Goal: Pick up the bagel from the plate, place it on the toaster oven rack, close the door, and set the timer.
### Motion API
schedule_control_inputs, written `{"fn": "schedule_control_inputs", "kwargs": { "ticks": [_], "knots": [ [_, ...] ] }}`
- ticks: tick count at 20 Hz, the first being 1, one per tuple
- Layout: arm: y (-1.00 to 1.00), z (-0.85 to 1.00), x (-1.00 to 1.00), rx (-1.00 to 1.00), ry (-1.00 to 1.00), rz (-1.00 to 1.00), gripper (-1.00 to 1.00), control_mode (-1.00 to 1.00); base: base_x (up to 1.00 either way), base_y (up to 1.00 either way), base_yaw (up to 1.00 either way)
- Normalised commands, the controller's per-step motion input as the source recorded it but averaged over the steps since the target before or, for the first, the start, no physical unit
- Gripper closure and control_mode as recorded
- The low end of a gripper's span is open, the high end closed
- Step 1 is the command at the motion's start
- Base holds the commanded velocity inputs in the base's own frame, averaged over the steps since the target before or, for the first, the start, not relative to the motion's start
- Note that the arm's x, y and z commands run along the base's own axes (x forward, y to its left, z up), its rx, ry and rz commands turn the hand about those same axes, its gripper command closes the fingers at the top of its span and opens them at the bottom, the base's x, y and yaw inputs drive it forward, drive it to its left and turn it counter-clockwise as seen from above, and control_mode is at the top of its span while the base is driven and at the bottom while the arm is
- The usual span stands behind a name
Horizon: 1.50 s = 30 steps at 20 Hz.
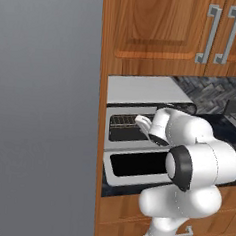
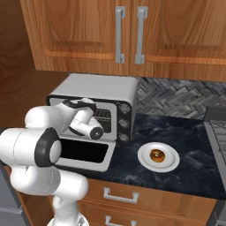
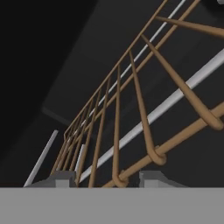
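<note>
Reaching into the open oven [image 2: 90, 95], the gripper [image 3: 105, 179] sits at the front edge of the rack [image 3: 131, 118], one tip on either side of the front wire; whether it is clenched on that wire or merely closing around it cannot be told. The door [image 2: 84, 154] lies dropped flat in front of the cavity, under the forearm. The bagel [image 2: 157, 155] rests in the middle of the plate [image 2: 143, 160] on the counter [image 2: 185, 132], to the right of the oven and well apart from the hand. Judged step: draw the rack forward to receive the bagel. Keep the pull straight and level along the side rails; a skewed pull may jam the rack. Keep the wrist clear of the door glass.
</note>
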Motion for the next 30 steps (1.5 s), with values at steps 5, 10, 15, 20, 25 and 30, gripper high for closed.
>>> {"fn": "schedule_control_inputs", "kwargs": {
  "ticks": [5,10,15,20,25,30],
  "knots": [
    [0.00,-0.12,0.07,0.02,0.06,0.00,1.00,-1.00,0.00,0.00,0.00],
    [0.00,-0.12,-0.03,0.01,0.06,0.00,1.00,-1.00,0.00,0.00,0.00],
    [0.00,-0.15,-0.25,0.00,0.05,0.00,1.00,-1.00,0.00,0.00,0.00],
    [0.00,-0.24,-0.45,0.00,0.04,0.00,1.00,-1.00,0.00,0.00,0.00],
    [0.00,-0.27,-0.65,0.00,0.02,0.00,1.00,-1.00,0.00,0.00,0.00],
    [0.00,-0.27,-0.64,0.00,0.06,0.00,1.00,-1.00,0.00,0.00,0.00]
  ]
}}
